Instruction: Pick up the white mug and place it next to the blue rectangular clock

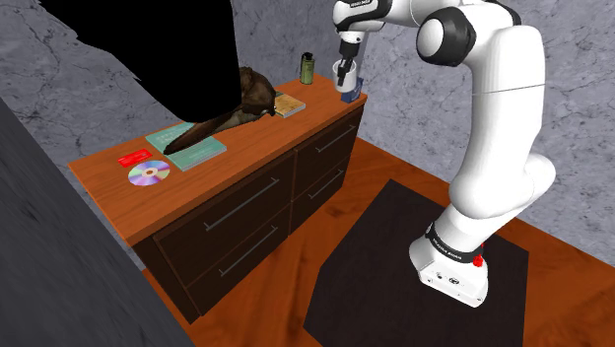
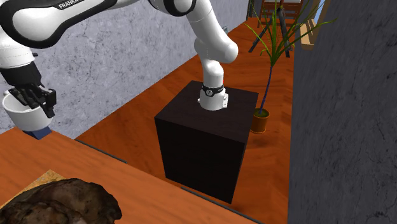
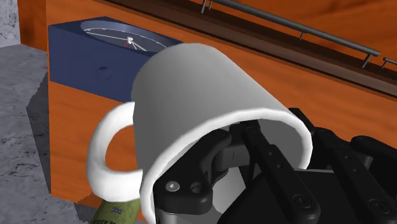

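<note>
Over the corner of the brown dresser (image 1: 258,138), my black gripper (image 2: 35,100) clamps the white handled mug (image 3: 210,102) by its rim, at twelve o'clock from the blue rectangular clock (image 1: 350,97) in the shoulder view; lowering straight down would likely strike it.

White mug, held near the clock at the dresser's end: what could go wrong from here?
The white mug hangs above the blue clock; lowered straight, it may strike it.
The clock sits at the corner of the dresser, so the mug could land over the edge.
The end effector pinches only the rim; the mug may swivel.
</note>
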